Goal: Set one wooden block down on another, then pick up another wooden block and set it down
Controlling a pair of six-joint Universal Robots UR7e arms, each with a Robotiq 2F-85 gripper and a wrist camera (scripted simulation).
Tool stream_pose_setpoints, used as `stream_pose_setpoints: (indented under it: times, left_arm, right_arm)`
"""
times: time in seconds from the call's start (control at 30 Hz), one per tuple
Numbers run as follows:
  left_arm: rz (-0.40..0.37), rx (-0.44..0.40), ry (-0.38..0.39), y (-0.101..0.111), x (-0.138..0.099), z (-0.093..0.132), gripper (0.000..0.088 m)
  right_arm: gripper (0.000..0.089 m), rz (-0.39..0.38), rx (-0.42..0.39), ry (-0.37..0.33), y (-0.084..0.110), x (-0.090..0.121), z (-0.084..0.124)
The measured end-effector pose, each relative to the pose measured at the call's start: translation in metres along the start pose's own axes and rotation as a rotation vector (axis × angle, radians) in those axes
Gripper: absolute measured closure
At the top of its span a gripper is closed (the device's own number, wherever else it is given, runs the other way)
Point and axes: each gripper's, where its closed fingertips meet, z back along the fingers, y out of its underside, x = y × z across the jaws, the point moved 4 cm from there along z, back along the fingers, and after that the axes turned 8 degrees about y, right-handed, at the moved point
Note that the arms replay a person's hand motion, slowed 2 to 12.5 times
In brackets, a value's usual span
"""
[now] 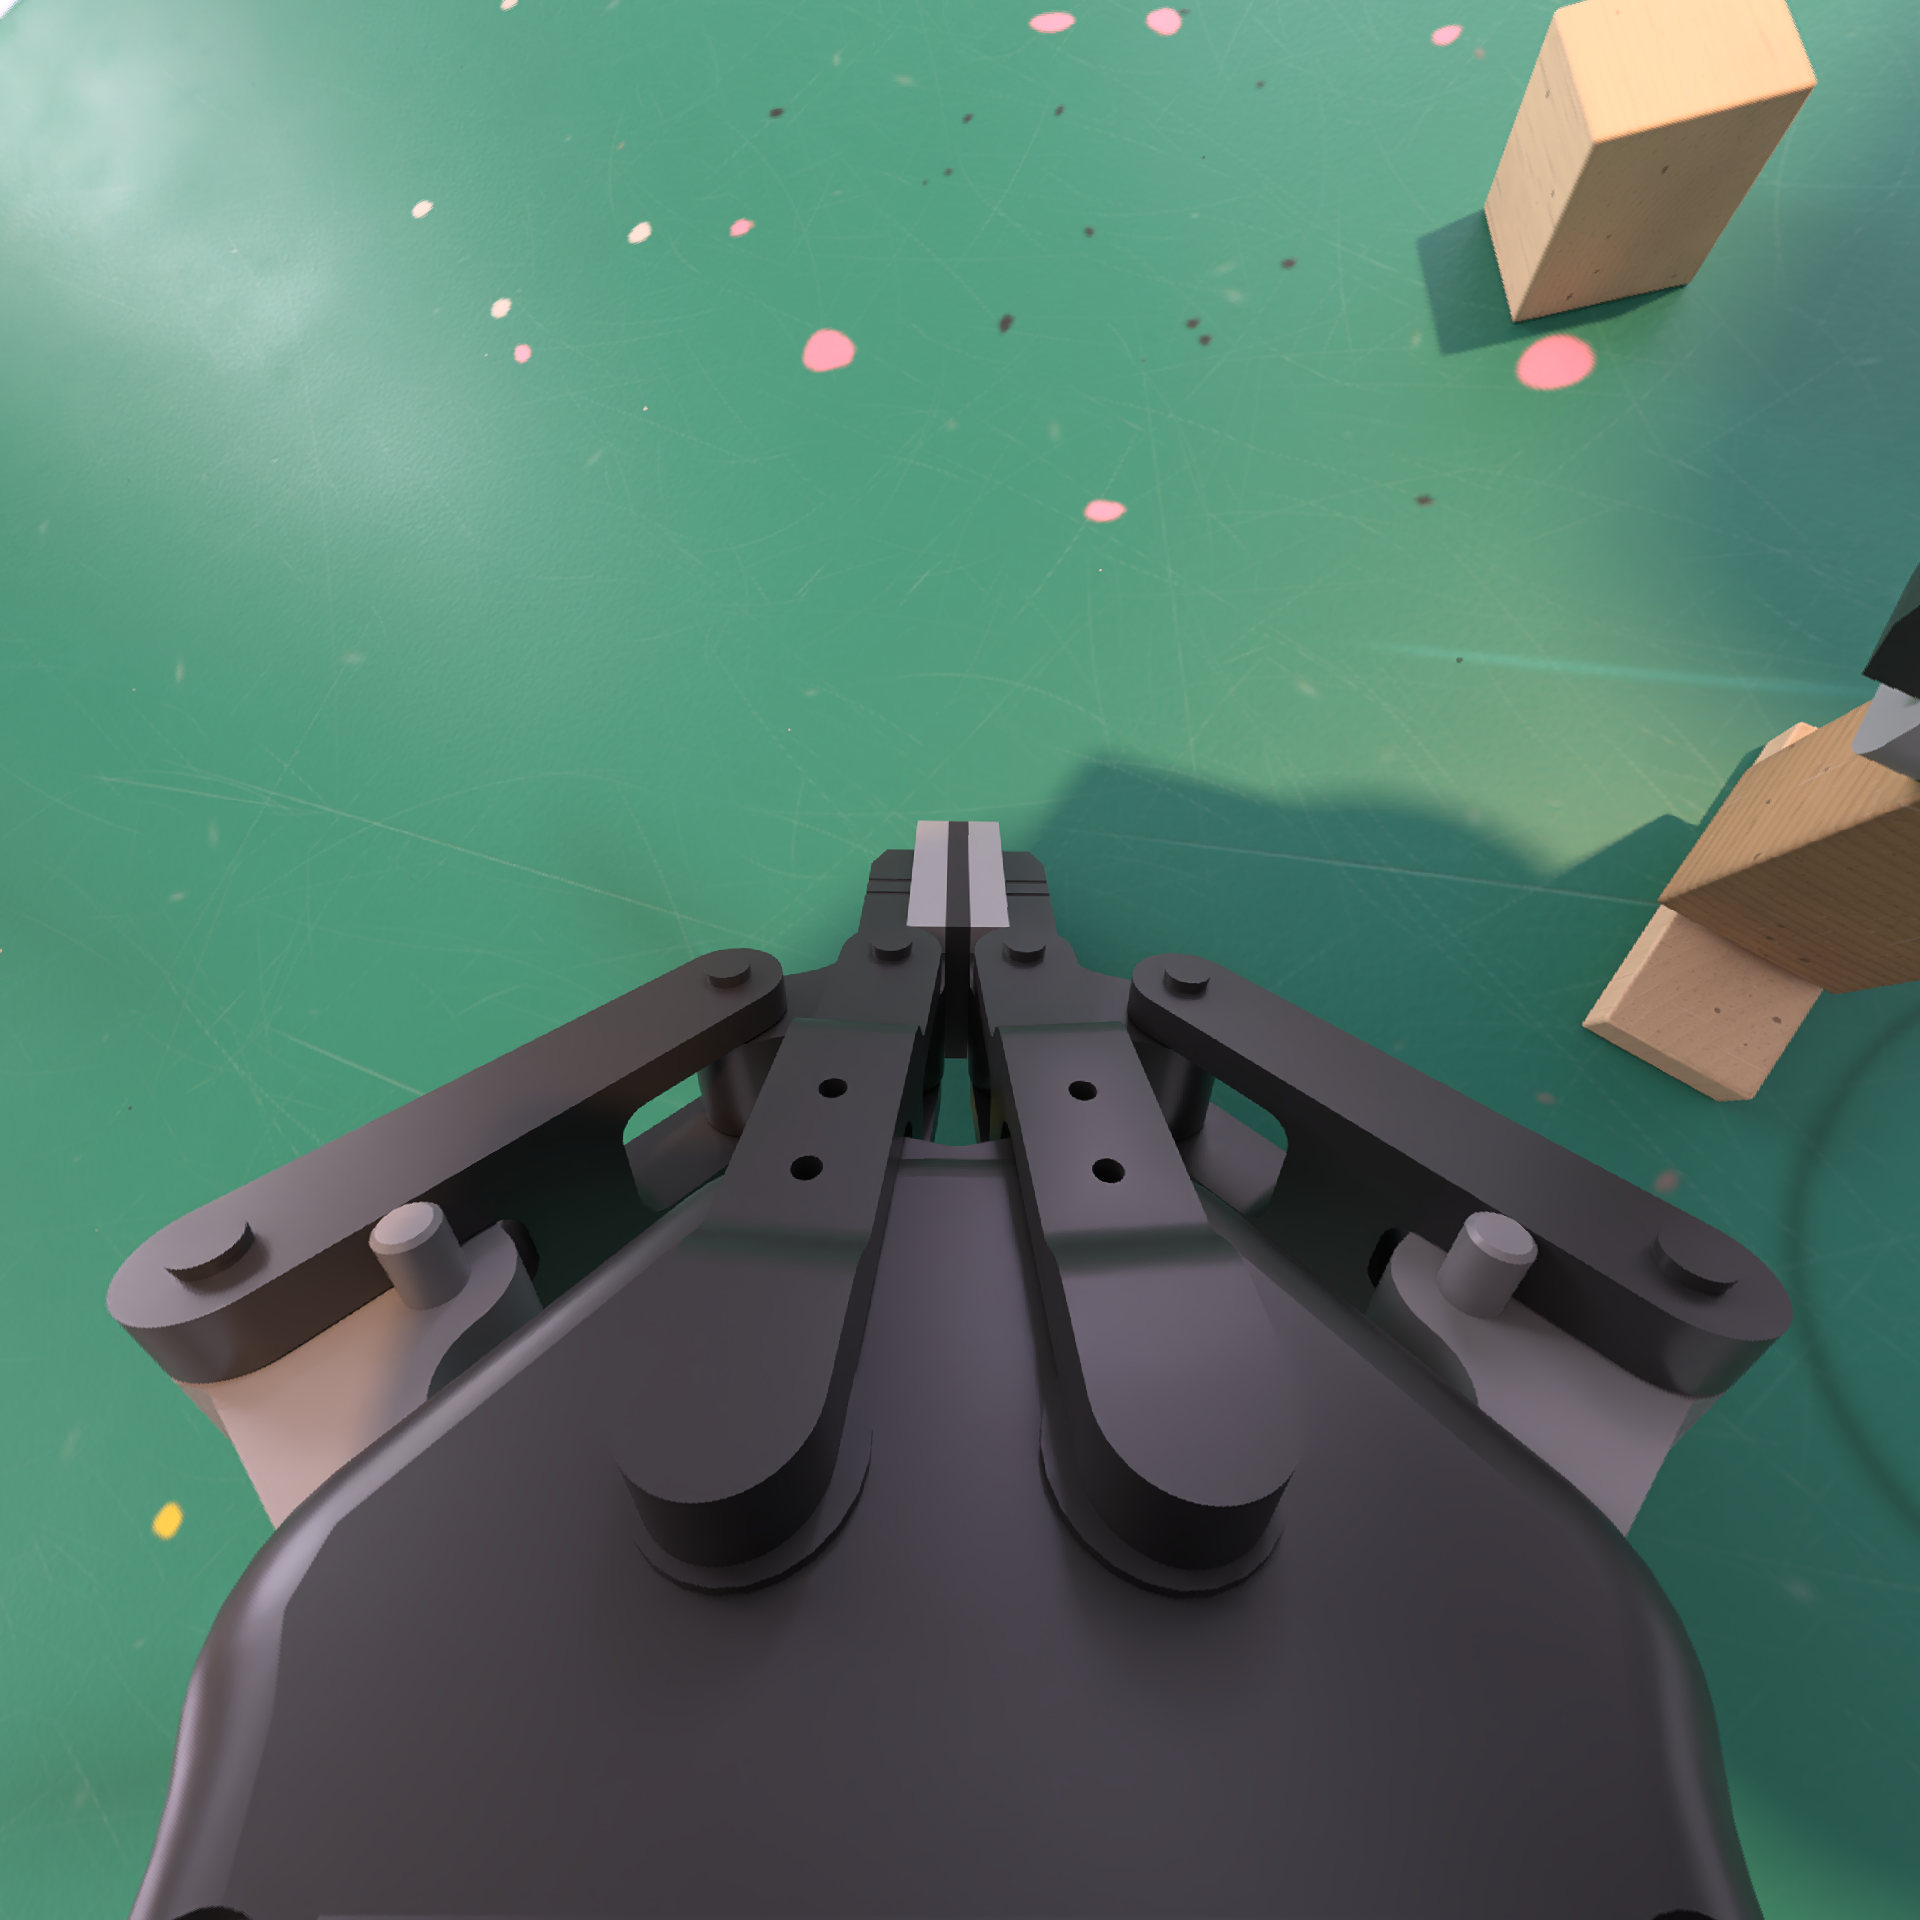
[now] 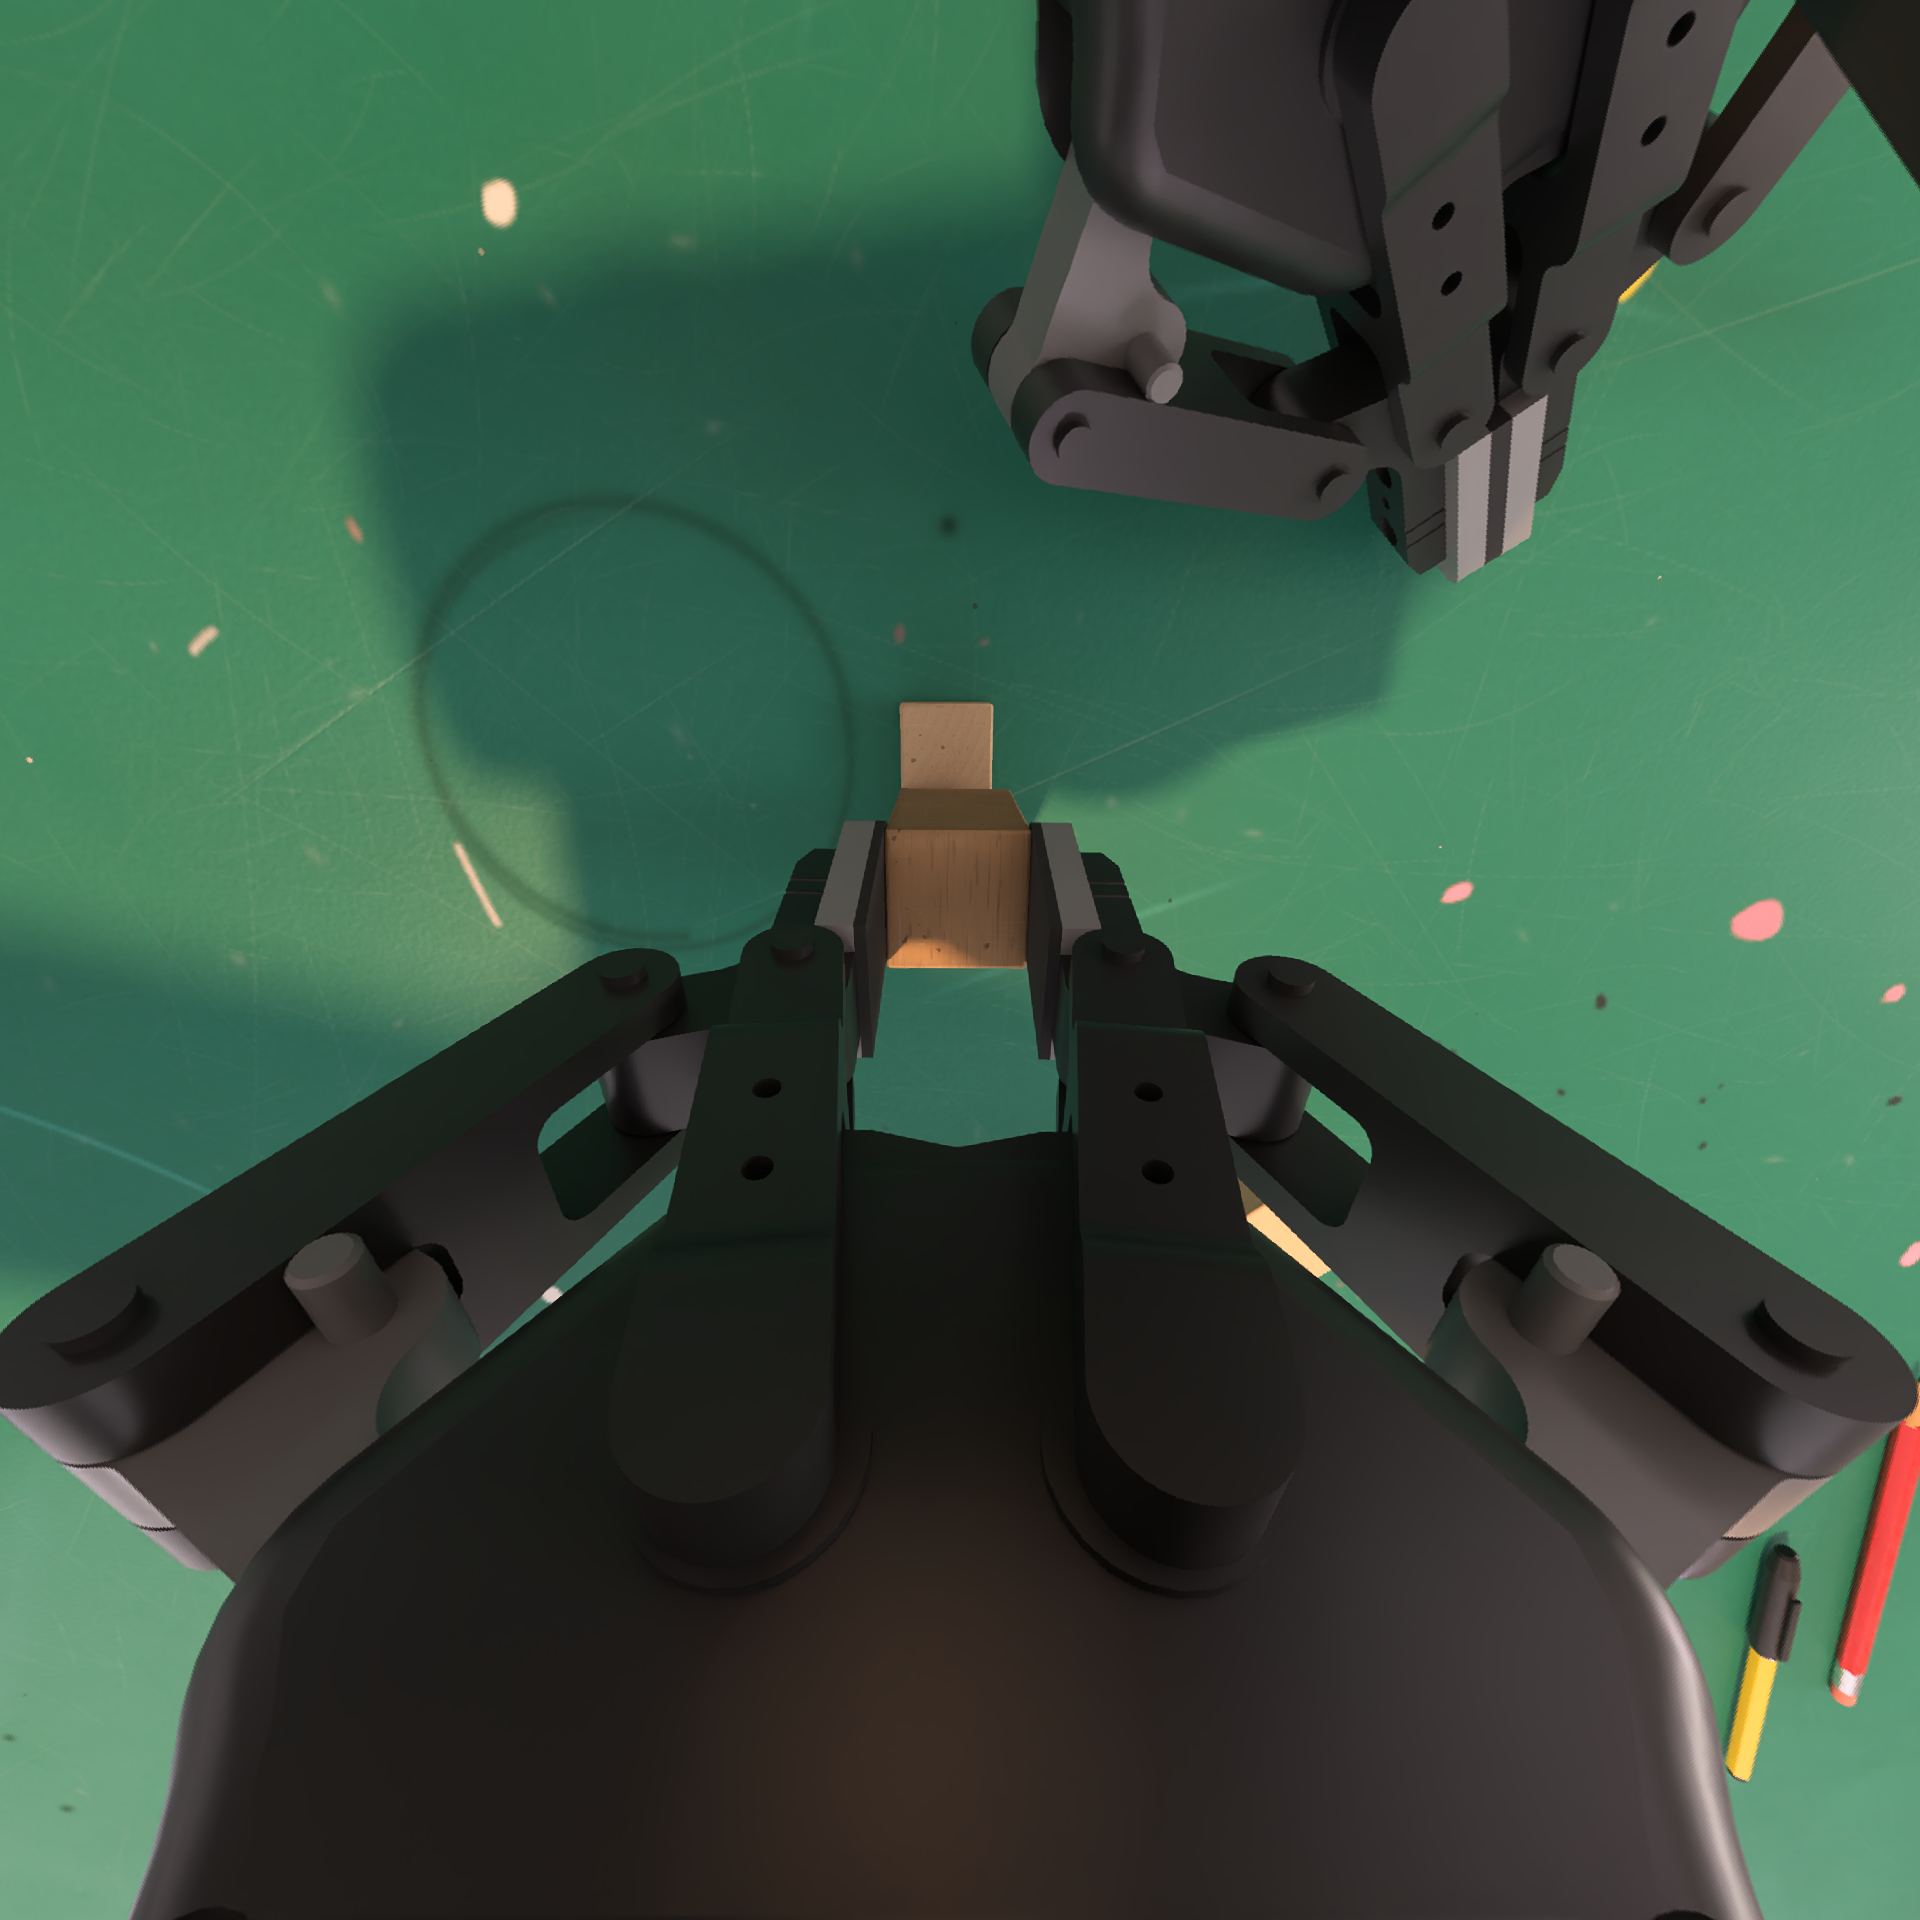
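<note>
3 wooden blocks are visible, all on a green counter (image 1: 623, 623) flecked with pink and pale spots. The landmark is the bottom block (image 1: 1704, 1003), which lies flat on the counter. The held block (image 2: 956, 888) sits on top of the bottom block, standing upright, and is clamped at its 2 sides between the pads of the right gripper (image 2: 956, 899). Seen from the right wrist, one end of the bottom block (image 2: 945, 748) juts out beyond the held block. The left wrist view shows the same pair at its right edge, the held block (image 1: 1808, 873) apparently resting on the bottom one, though contact along the whole face cannot be confirmed. The spare block (image 1: 1631, 156) stands upright on the counter, well apart from the bottom block and untouched. The left gripper (image 1: 957, 873) is clenched on nothing, its pads pressed together, and hangs above bare counter to one side of the bottom block; it also appears in the right wrist view (image 2: 1496, 499). A red pencil (image 2: 1881, 1558) and a yellow-and-black pen (image 2: 1766, 1662) lie far from the bottom block. Judged progress: step 1, stacking, is at or near placement but not yet released. Remaining: letting go of the held block, then lifting the spare block and setting it down.
</note>
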Motion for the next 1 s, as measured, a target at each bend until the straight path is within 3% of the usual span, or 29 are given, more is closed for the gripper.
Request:
stream_pose_setpoints:
  times: [1.0]
  left_arm:
    - [-0.003, 0.001, -0.003, 0.0000, -0.0001, -0.0001, 0.0882]
  right_arm:
    - [0.0656, 0.007, 0.001, -0.001, -0.0005, 0.0007, 0.0000]
